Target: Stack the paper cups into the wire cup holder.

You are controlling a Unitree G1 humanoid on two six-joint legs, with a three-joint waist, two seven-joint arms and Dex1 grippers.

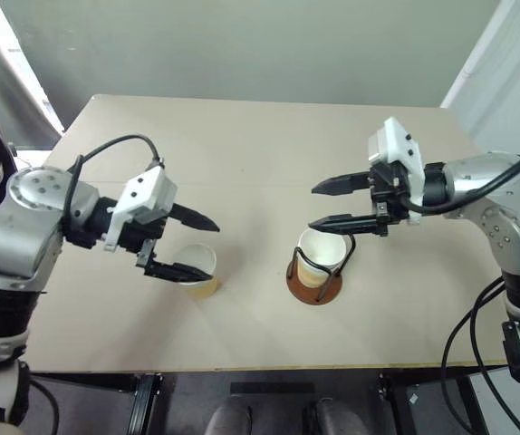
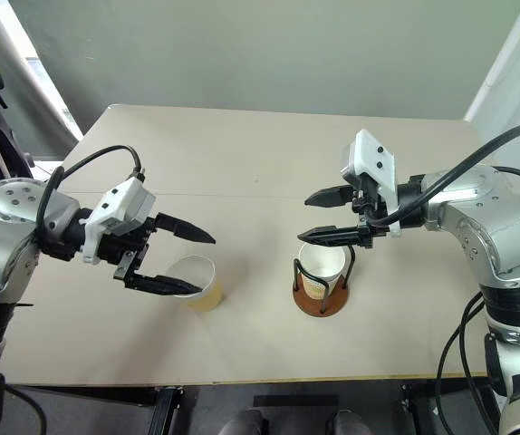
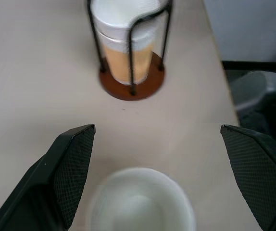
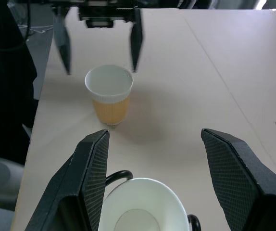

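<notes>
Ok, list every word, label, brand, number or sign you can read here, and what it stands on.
None: no readable text.
The loose paper cup has a plain yellow-tan wall.
The cups in the wire cup holder show no print.
The left gripper, right gripper and table carry no legible marking.

Cup seen between pincers, loose cup (image 1: 198,269) beside wire holder (image 1: 315,276)
</notes>
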